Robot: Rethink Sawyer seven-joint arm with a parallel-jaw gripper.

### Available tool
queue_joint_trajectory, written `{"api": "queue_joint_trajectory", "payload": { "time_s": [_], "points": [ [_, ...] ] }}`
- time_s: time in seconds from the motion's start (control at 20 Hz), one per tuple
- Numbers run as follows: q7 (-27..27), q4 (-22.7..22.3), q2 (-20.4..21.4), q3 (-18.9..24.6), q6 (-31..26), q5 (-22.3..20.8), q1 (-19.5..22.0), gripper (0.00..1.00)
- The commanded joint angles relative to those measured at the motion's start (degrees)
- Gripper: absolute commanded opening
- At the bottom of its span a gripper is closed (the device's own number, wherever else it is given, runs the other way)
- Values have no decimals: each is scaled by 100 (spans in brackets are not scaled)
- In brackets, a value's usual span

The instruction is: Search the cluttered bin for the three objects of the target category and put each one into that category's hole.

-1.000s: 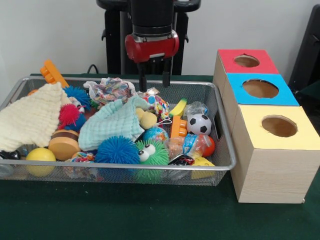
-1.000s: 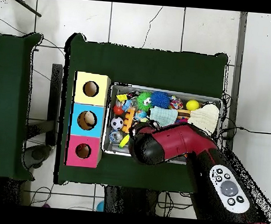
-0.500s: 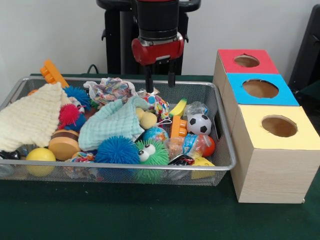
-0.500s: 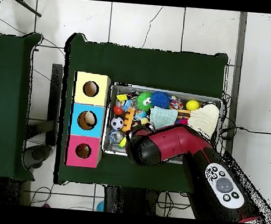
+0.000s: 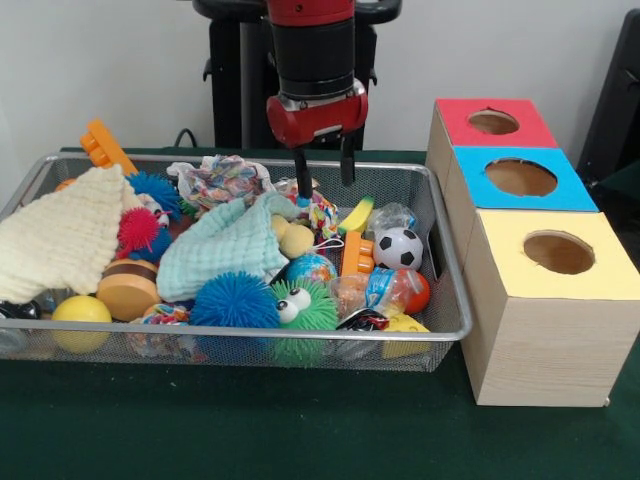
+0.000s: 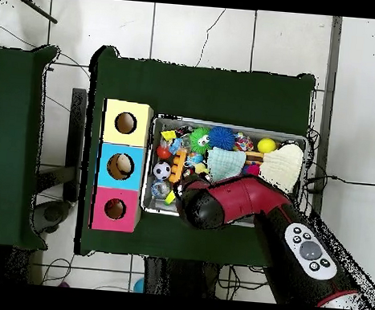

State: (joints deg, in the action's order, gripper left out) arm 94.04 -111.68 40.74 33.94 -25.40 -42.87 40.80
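Note:
My gripper (image 5: pixel 325 186) hangs open over the back middle of the wire bin (image 5: pixel 250 331), its left fingertip just above a colourful rope toy (image 5: pixel 318 212). Nothing is between its fingers. Close by lie a yellow-green banana toy (image 5: pixel 356 214), a soccer ball (image 5: pixel 398 248), an orange plastic toy (image 5: pixel 357 253) and a mint cloth (image 5: pixel 225 248). At the front are a blue spiky ball (image 5: pixel 235 300), a green fuzzy toy with eyes (image 5: pixel 300 308), a red ball (image 5: pixel 418 292) and a yellow ball (image 5: pixel 81 317). In the overhead view the red arm (image 6: pixel 219 204) hides the gripper; the soccer ball (image 6: pixel 162 171) shows beside it.
Three wooden boxes with round holes stand right of the bin: red (image 5: pixel 490 122), blue (image 5: pixel 520 177), yellow (image 5: pixel 558 252). A cream cloth (image 5: pixel 62 235) covers the bin's left part. From above the boxes are yellow (image 6: pixel 126 123), blue (image 6: pixel 120 167), red (image 6: pixel 115 209).
In the front view the gripper has shifted a little to the right and come down lower into the bin. It has stayed open and nothing was picked up.

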Motion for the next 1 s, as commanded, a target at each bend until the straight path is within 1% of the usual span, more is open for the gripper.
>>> {"api": "queue_joint_trajectory", "payload": {
  "time_s": [0.05, 0.2, 0.35, 0.65, 0.85, 1.0],
  "points": [
    [-64, 212, -362, -209, 374, -513, 122, 100],
    [-67, 138, -409, -94, 404, -313, 297, 100],
    [-270, 103, -376, 23, 300, -285, 427, 100],
    [-366, 120, -369, 111, 242, -288, 547, 100],
    [-384, 147, -315, 157, 159, -245, 561, 100],
    [-288, 284, -283, -33, 207, -468, 356, 100]
  ]
}}
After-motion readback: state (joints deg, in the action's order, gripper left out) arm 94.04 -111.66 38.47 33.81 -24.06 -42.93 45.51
